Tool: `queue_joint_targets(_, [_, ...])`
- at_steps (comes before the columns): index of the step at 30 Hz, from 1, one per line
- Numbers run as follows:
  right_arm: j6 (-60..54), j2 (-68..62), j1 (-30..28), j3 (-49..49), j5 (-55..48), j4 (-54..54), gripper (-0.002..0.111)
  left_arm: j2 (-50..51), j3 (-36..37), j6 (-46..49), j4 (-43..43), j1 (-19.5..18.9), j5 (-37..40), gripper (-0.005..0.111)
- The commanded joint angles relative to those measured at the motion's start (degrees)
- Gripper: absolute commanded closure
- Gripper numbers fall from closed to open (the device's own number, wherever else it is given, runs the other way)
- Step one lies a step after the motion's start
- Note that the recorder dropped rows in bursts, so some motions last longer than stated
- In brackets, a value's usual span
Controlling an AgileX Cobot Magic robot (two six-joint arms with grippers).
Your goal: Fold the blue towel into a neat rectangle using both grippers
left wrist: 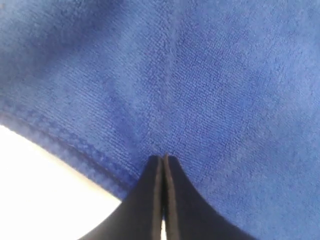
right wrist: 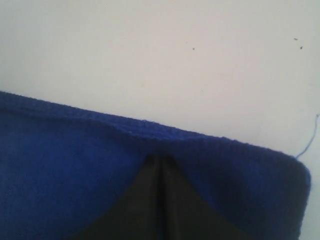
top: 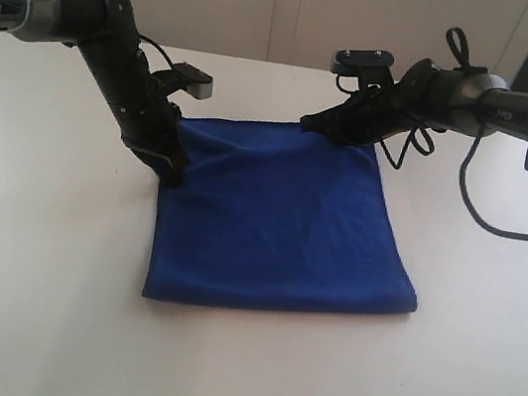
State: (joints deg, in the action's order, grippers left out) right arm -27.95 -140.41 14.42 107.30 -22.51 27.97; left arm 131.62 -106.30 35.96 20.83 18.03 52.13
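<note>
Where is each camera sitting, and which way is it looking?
Exterior: off the arms, looking down across the table at the blue towel; both arms, left tool and right tool show.
Left wrist: on the left arm, looking along its shut tool onto towel cloth and its stitched edge.
Right wrist: on the right arm, looking along its shut tool over the towel's edge to bare table.
Shared: both wrist views show towel, table, black tips.

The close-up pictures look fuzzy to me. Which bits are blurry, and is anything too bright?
Left wrist view: the weave of the blue towel is sharp mid-picture and softer toward the edges; the left gripper is blurred. Right wrist view: all soft, towel edge and right gripper smeared, the table dull and pale. Exterior view: even light, soft shadows, no glare.
</note>
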Motion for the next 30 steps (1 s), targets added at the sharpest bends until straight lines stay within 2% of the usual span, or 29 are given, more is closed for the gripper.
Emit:
queue_joint_targets(1, [-0.26, -0.43, -0.08, 0.14, -1.13, -0.44, 0.108, -0.25, 0.61, -0.87, -1.60, 0.05, 3.10, 0.107])
queue_joint_targets(7, [-0.26, -0.43, -0.08, 0.14, -1.13, -0.44, 0.108, -0.35, -1.70, -0.01, -1.23, 0.05, 0.93, 0.107])
queue_joint_targets(13, [-0.26, -0.43, -0.08, 0.14, -1.46, -0.44, 0.108, -1.69, -1.98, -0.01, -0.55, 0.05, -6.08, 0.107])
queue_joint_targets(23, [-0.26, -0.43, -0.08, 0.14, -1.46, -0.44, 0.108, -0.26, -0.33, 4.58, 6.04, 0.05, -14.61, 0.107])
queue_joint_targets(30, [-0.26, -0.43, -0.08, 0.14, -1.46, -0.44, 0.108, 1.72, -0.33, 2.23, 4.04, -0.16, -10.05, 0.107])
